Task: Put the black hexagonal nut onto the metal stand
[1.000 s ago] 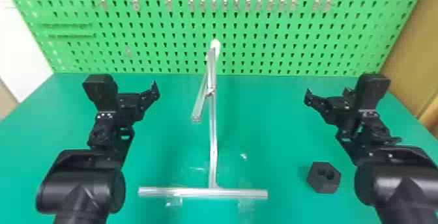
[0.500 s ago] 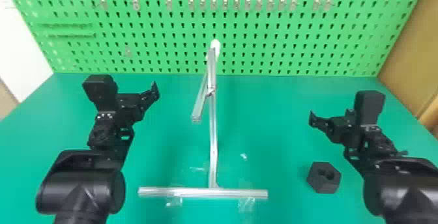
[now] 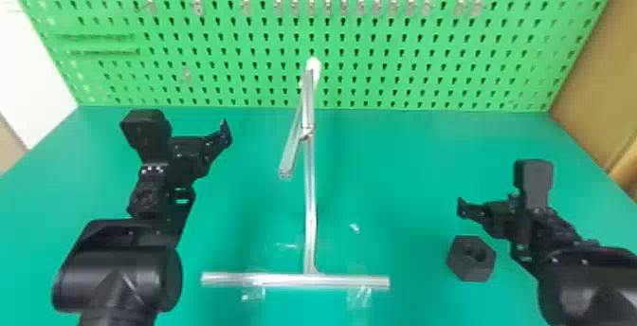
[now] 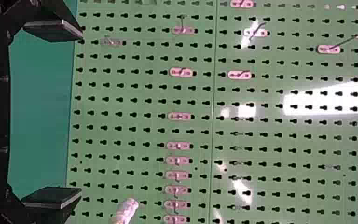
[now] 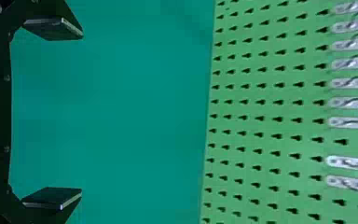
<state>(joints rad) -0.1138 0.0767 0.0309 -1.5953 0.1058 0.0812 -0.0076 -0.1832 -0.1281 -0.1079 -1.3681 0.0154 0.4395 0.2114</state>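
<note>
The black hexagonal nut [image 3: 470,258] lies on the green table at the right, its hole showing. The silver metal stand [image 3: 310,216] rises at the centre, with a crossbar at its foot and a slanting arm near its top. My right gripper [image 3: 462,207] is just beyond the nut and above the table, holding nothing; in the right wrist view the right gripper [image 5: 81,114] has its fingers wide apart. Left of the stand, my left gripper [image 3: 226,133] is parked in the air; the left wrist view shows the left gripper [image 4: 81,116] spread and holding nothing.
A green pegboard [image 3: 403,40] with small metal clips stands along the table's back edge. Clear tape pieces [image 3: 359,296] lie around the stand's foot. A brown panel [image 3: 602,78] borders the right side.
My right arm has come down and toward the front, so its gripper is now much closer to the nut. The left arm, the nut and the stand have kept their places.
</note>
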